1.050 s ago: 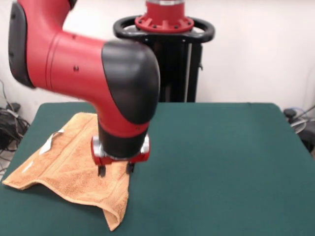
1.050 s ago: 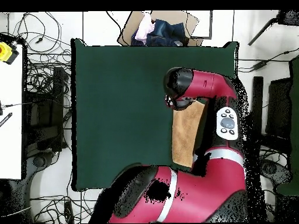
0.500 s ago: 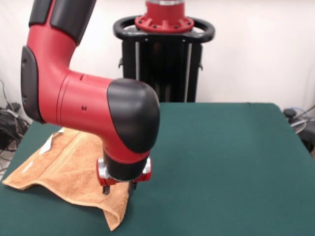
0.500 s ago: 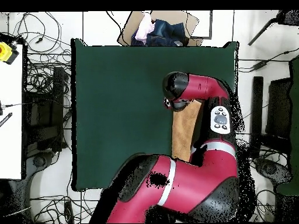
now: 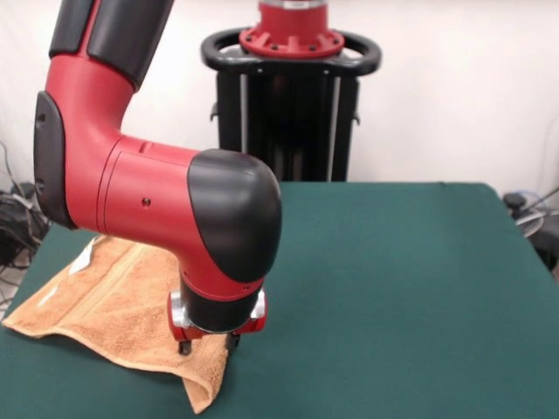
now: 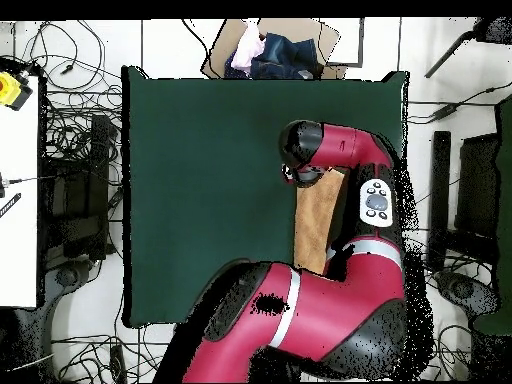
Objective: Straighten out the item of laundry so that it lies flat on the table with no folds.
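The towel (image 5: 105,301) was seen at the left side of the green worktop (image 5: 393,288) in the front view, close to that edge, with one corner folded into a drooping point toward the near edge. A white tag (image 5: 83,259) showed on its far part. The gripper (image 5: 208,344) was set down on the towel's near right portion — two dark tips were visible on the cloth, and the jaws were open. A wide bare stretch of worktop lay open to the right. In the overhead view only a narrow strip of towel (image 6: 315,225) was shown beside the arm (image 6: 350,160) — the gripper itself was hidden there.
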`<state>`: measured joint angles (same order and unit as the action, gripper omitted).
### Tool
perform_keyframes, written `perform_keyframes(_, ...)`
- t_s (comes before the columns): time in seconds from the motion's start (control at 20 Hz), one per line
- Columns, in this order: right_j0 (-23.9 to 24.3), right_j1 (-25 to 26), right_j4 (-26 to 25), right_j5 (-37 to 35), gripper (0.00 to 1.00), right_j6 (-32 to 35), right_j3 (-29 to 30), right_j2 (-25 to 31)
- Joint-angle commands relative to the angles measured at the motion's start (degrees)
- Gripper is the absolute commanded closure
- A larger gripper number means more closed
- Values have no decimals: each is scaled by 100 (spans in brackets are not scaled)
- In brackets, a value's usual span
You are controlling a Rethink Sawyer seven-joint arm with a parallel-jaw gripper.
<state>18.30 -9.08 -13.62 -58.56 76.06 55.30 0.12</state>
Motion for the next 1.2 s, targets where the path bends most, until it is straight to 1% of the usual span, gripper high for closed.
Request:
perform_keyframes(0.05,-78,471,-334,1046,0,71,-147,483)
perform_keyframes(0.1,-99,490,-353,1025,0,94,-175,452)
perform_keyframes(0.15,-112,517,-369,1058,100,131,-211,434)
perform_keyframes(0.35,-97,478,-410,1205,100,194,-172,440)
perform_keyframes(0.65,-90,304,-474,1048,100,199,3,416)
perform_keyframes(0.9,-139,224,-454,882,100,248,3,363)
perform_keyframes(1.05,-158,-179,-345,689,100,299,341,322)
perform_keyframes(1.1,-163,-385,-283,601,100,335,499,300)
perform_keyframes(1.2,-154,-952,-156,419,100,350,962,241)
